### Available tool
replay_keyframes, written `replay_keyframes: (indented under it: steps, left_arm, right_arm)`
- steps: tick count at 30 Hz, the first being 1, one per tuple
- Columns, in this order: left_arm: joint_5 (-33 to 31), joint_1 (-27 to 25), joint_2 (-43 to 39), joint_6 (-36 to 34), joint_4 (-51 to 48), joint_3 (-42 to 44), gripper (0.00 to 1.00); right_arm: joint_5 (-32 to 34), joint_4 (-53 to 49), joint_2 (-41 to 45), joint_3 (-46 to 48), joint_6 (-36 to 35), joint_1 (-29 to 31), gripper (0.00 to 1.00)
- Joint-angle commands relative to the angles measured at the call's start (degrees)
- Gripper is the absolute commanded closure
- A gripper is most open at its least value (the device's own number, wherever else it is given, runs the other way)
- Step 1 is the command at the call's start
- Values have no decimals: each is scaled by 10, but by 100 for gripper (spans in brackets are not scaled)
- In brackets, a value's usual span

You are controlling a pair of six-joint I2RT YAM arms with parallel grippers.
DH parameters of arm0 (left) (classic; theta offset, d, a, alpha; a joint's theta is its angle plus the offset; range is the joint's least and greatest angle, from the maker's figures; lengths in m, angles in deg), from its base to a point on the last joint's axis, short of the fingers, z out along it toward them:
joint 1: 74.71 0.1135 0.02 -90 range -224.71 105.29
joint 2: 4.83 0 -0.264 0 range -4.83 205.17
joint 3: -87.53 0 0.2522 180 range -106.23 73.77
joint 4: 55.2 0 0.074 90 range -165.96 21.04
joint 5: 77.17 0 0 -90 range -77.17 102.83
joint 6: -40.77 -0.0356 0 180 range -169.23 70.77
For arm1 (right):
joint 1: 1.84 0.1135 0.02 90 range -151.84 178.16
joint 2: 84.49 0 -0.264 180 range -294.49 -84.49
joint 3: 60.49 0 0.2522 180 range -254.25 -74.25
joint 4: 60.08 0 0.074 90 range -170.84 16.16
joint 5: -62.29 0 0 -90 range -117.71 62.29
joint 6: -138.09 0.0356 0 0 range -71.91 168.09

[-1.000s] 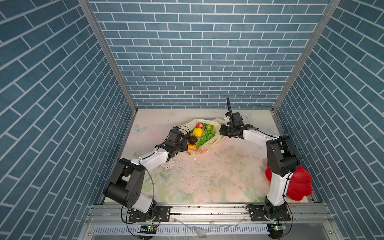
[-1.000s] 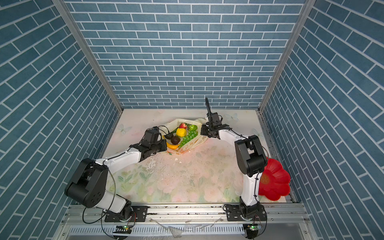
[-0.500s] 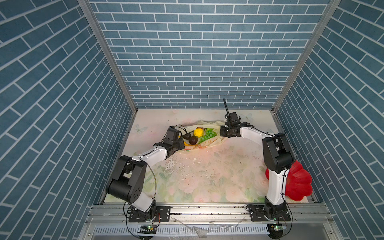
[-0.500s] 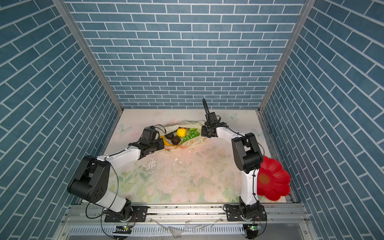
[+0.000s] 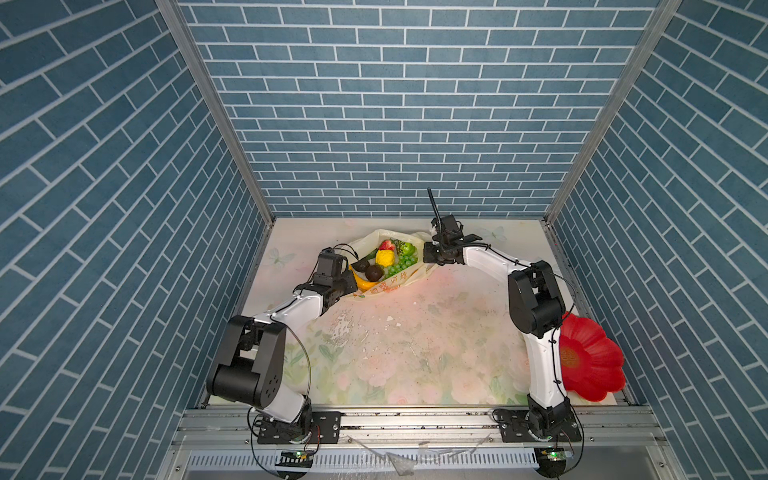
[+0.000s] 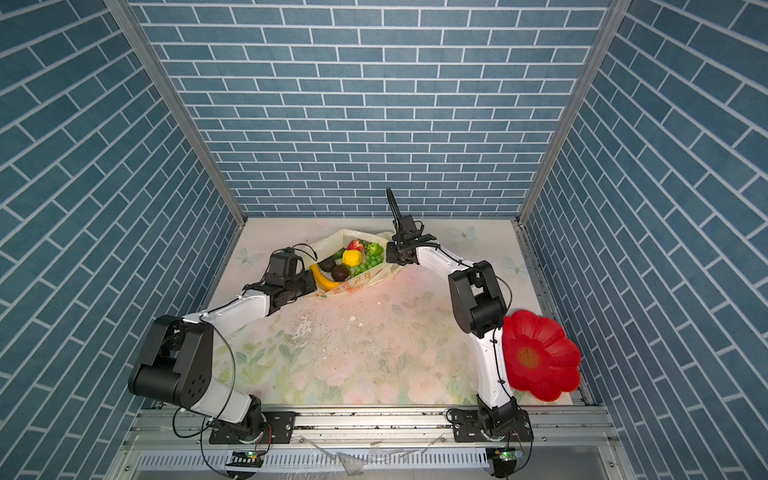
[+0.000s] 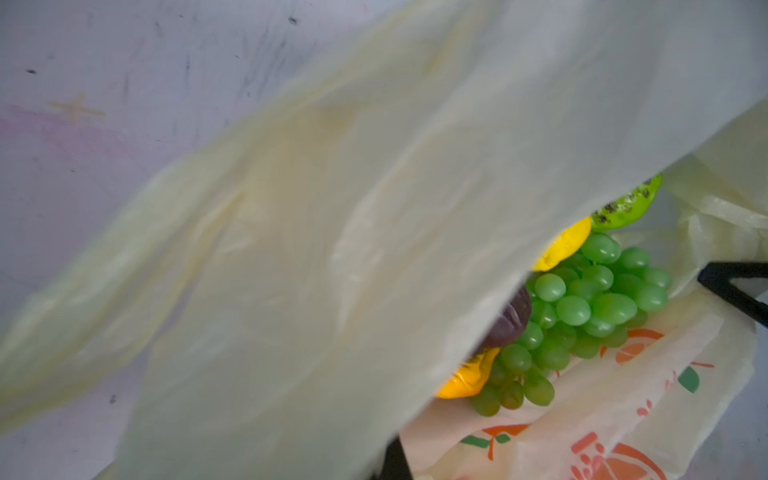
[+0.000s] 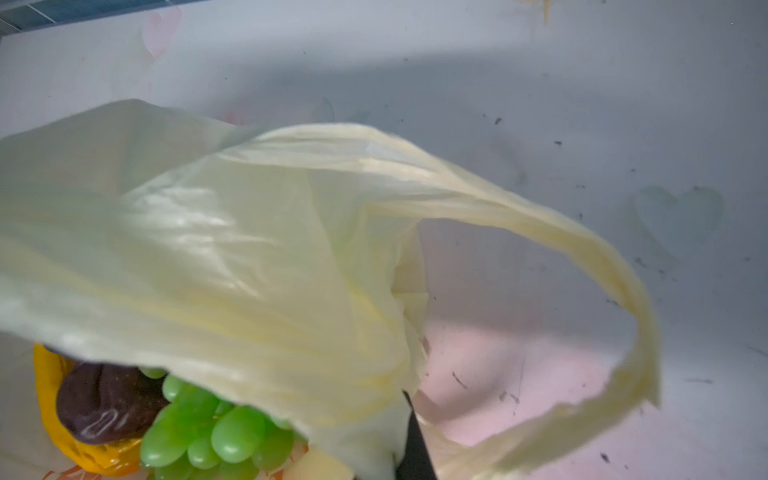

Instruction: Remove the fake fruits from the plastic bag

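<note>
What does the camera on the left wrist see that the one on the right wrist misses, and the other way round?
Only the left wrist view shows the speckled green fruit and a knobbly yellow ball at the edge of the film. Only the right wrist view shows the loop handle arching above the bare table. Both share the pale plastic bag filling much of the picture, with the green grape bunch, a dark brown piece and an orange-yellow fruit peeking out beneath it.
</note>
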Motion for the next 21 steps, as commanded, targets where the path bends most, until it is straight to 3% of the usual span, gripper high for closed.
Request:
replay_keyframes:
  steps: [1,6,9,15,21]
  left_arm:
    - [19,-5,-6,-13,9,20,100]
    - [32,-6,-7,-16,21,23,100]
    - [33,-6,-18,-17,20,30,100]
    - [43,-7,-17,-6,39,50,100]
    - [41,-7,-36,-10,36,54,100]
  right_arm:
    - [11,-21,58,34,-21,-4,80]
    - [20,-67,112,46,-24,-4,55]
    - [54,-121,158,63,-21,-4,51]
    - [187,-272,262,125,-15,-14,41]
    - [250,-390,328,194,34,-62,39]
